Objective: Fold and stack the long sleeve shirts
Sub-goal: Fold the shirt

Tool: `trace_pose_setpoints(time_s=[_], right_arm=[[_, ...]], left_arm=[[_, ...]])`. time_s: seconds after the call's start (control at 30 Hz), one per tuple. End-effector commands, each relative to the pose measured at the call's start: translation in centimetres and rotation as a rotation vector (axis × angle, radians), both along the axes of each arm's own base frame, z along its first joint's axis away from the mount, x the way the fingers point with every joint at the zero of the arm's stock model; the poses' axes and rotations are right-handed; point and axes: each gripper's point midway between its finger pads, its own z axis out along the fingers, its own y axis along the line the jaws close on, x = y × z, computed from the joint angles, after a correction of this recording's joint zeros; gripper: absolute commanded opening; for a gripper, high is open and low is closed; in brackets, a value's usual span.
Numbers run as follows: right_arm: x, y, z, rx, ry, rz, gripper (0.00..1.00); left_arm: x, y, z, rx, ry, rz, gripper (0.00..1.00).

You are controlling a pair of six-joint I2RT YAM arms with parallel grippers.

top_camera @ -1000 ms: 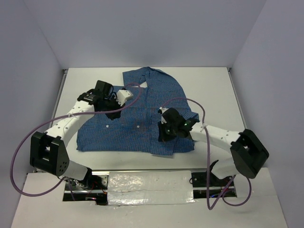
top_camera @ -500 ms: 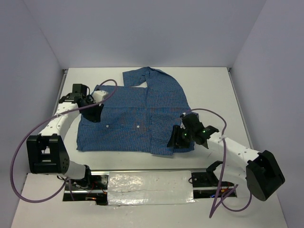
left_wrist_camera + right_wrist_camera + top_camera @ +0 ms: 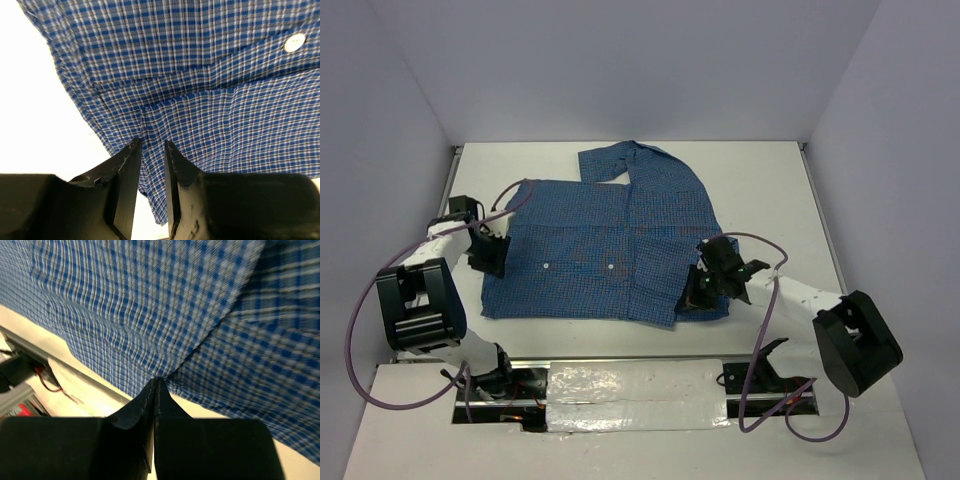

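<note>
Shows one long sleeve shirt (image 3: 600,245), blue with a fine check, spread flat over the middle of the white table (image 3: 760,170), with small white buttons (image 3: 548,266) dotted across its near half. Reaches from close to the table's left edge to a little right of centre, with a folded part running up toward the far edge. At the shirt's left edge, finds the left gripper (image 3: 492,264), angled down at the cloth. From the left wrist view, shows its two black fingers (image 3: 127,175) parted by a narrow gap, tips right at the shirt's edge where checked cloth meets bare table, cloth showing through the gap; cannot tell whether any of it sits between them. At the shirt's near right corner, finds the right gripper (image 3: 698,293), pressed tight together with no gap, pinching a small peak of cloth at the fingertips (image 3: 135,410). Shows creases fanning out from that pinch, and cloth around it raised a little off the table, with a dark shadow beneath in the overhead view. Beyond the shirt, has two white arms (image 3: 790,295) curving in from black bases at the near corners, each trailing a looped purple cable (image 3: 360,330). Along the near edge, between the bases, shows a silvery strip (image 3: 630,385). Left of the pinched corner, in the right wrist view, catches some red wires (image 3: 42,376). Around the table, has plain pale walls (image 3: 620,60).
</note>
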Motion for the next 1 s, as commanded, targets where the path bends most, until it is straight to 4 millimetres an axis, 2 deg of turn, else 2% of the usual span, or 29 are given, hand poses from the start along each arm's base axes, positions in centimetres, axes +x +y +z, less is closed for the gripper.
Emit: trace_pose_setpoints(time_s=[0.0,0.2,0.37,0.4,0.5,0.6,0.7,0.77,0.97], right_arm=[[1.1,-0.6,0.4,0.008,-0.04,-0.019,0.0],[2.2,-2.9,1.4,-0.098,-0.099,-0.071,0.0],[2.0,-2.0,1.1,-0.05,-0.072,-0.041,0.0],[2.0,-1.6,1.2,-0.026,-0.084,-0.037,0.16],[2.4,-0.7,2.1,0.037,-0.106,-0.056,0.39],[3.2,-0.3,2.6,0.057,-0.115,-0.075,0.4],[4.5,-0.9,2.6,0.006,-0.13,-0.116,0.42],[5.5,-1.3,2.4,-0.014,-0.144,-0.154,0.44],[6.6,-2.2,0.8,-0.094,-0.131,-0.184,0.47]], left_arm=[[-0.1,0.6,-0.4,0.039,-0.009,0.0,0.37],[-0.2,0.5,-0.8,0.032,-0.006,0.004,0.37],[0.0,0.4,-0.6,0.027,-0.008,-0.003,0.37],[0.0,0.4,-0.5,0.028,-0.01,-0.007,0.37],[0.0,0.4,-0.3,0.032,-0.016,-0.01,0.37],[0.0,0.3,-0.3,0.024,-0.016,-0.009,0.37],[-0.1,0.2,-0.4,0.023,-0.014,-0.009,0.37],[-0.3,0.4,-0.5,0.033,-0.012,-0.009,0.37],[-0.8,0.8,-1.1,0.058,0.007,-0.005,0.37]])
